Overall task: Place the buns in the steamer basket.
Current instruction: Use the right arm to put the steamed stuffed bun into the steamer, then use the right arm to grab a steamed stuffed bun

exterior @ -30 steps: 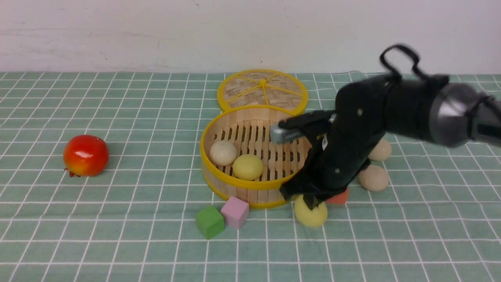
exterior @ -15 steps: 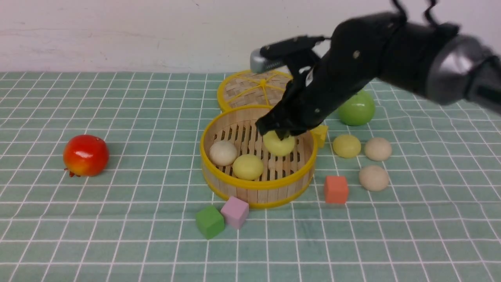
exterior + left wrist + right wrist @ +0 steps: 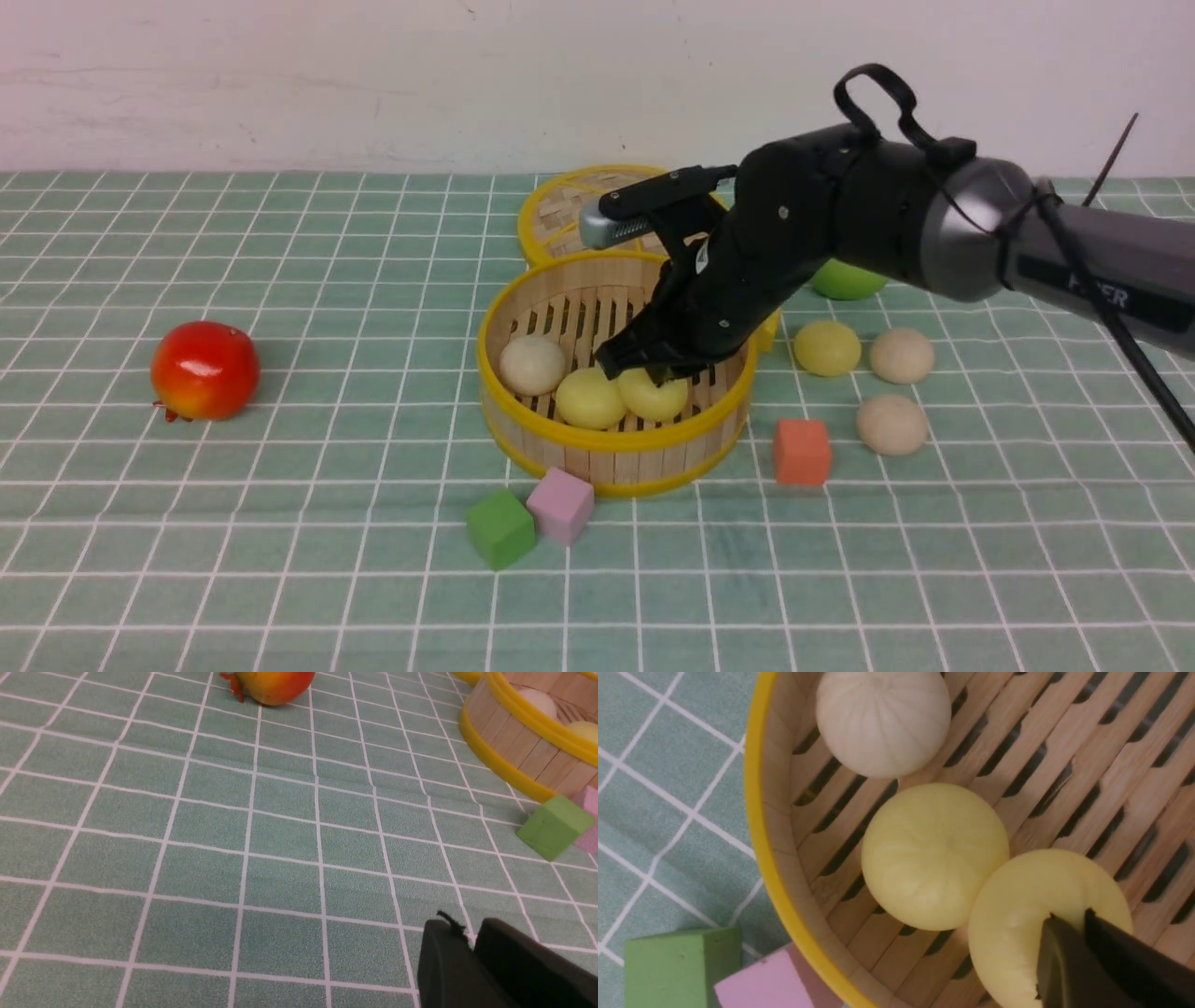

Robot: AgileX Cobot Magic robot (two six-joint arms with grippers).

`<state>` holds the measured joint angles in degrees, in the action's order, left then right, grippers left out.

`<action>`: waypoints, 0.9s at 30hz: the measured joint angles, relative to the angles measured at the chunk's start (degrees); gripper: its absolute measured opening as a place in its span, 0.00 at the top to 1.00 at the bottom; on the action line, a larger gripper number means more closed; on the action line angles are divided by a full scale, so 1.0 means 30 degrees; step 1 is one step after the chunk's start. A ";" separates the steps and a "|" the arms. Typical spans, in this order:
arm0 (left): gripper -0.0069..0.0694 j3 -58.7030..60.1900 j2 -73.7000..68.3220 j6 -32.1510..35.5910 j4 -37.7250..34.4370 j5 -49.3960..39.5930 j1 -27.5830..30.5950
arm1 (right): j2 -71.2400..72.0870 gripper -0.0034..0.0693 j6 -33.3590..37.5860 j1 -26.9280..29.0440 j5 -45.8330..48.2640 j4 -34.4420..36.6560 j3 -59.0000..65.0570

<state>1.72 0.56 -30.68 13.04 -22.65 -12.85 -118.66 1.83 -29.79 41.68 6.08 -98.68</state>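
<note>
Yellow bun (image 3: 655,399) has dropped into the steamer basket (image 3: 607,455), pinched beneath right hand (image 3: 653,372).

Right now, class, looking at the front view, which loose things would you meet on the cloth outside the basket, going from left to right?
red fruit → green cube → pink cube → orange cube → nearer beige bun

The right arm (image 3: 840,215) hides most of the woven lid (image 3: 560,217) and green apple (image 3: 845,280), the right pincer (image 3: 1071,919) runs off the frame so whether it grips the yellow bun (image 3: 1017,905) cannot be told, and the red fruit (image 3: 275,686) is cropped in the left wrist view.
</note>
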 joint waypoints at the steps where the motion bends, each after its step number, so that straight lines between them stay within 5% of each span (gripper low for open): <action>1: 0.79 0.0000 0.0000 0.0000 0.0000 0.0000 0.0000 | -0.0017 0.88 0.0000 0.0000 0.0064 -0.0218 0.0000; 15: 0.78 0.0000 0.0000 0.0000 0.0000 0.0000 0.0000 | -0.0031 0.66 -0.1083 0.0000 0.0462 -0.1795 0.0000; 22: 0.77 0.0000 0.0000 0.0000 0.0000 0.0000 0.0000 | 0.0452 0.56 -0.3773 0.0166 0.0462 -0.2027 0.0000; 27: 0.76 0.0000 0.0000 0.0000 0.0000 0.0000 0.0000 | 0.1978 0.52 -0.4730 0.2422 0.1859 -0.2027 -0.0094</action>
<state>1.72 0.56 -30.68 13.04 -22.65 -12.85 -112.73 -12.36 -22.53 47.25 0.00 -98.97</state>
